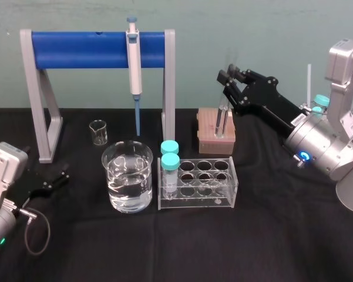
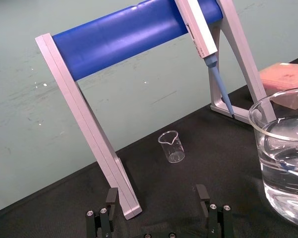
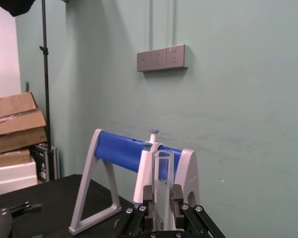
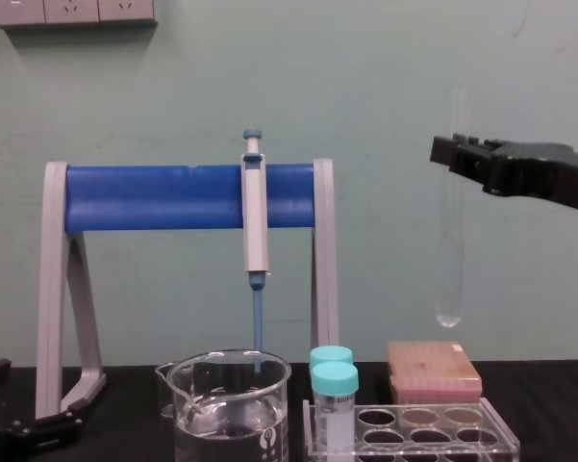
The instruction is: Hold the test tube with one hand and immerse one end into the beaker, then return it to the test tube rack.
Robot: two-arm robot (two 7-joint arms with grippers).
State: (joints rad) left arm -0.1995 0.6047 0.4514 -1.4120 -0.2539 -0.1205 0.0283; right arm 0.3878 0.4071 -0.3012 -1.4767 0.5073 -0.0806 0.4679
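1. The right gripper (image 1: 226, 79) is up in the air on the right side of the table, its black fingers clamped on the upper part of the test tube (image 1: 222, 116).
2. The test tube hangs upright from that grip, open mouth on top. From the chest view its round bottom (image 4: 449, 313) is well above the table, over the pink box (image 4: 433, 371) and not touching it.
3. The test tube rack (image 1: 225, 189) stands nearer than the pink box, in the middle of the black table, with two teal-capped tubes (image 1: 170, 160) in its left-hand holes.
4. The beaker (image 1: 118, 165), partly filled with clear liquid, sits just left of the rack, well apart from the held tube.
5. Farther back are a small beaker (image 1: 98, 132) and a pipette (image 1: 134, 64) hanging on the blue-barred stand (image 1: 82, 50).
6. The left gripper (image 1: 54, 178) rests low at the near left, its fingers spread apart and holding nothing.
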